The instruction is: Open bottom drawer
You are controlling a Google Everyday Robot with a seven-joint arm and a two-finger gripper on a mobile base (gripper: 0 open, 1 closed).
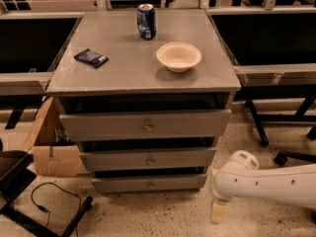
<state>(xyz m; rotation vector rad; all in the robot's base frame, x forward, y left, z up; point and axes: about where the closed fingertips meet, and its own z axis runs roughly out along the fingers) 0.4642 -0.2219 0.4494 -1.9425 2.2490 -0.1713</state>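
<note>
The bottom drawer (123, 183) is the lowest and narrowest of three grey drawer fronts in the cabinet, and it has a small brass knob (150, 184). Its front sits about in line with the cabinet's front. My gripper (218, 212) hangs from the white arm (266, 181) at the lower right. It points down close to the floor, just right of the bottom drawer's right end and a little lower than the knob. It touches nothing.
On the cabinet top (123, 68) stand a blue can (146, 20), a cream bowl (178, 57) and a dark packet (91, 58). A cardboard box (49, 144) stands left of the cabinet. A black stand and cable (44, 206) lie on the floor at the lower left. Desk legs (256, 122) are at the right.
</note>
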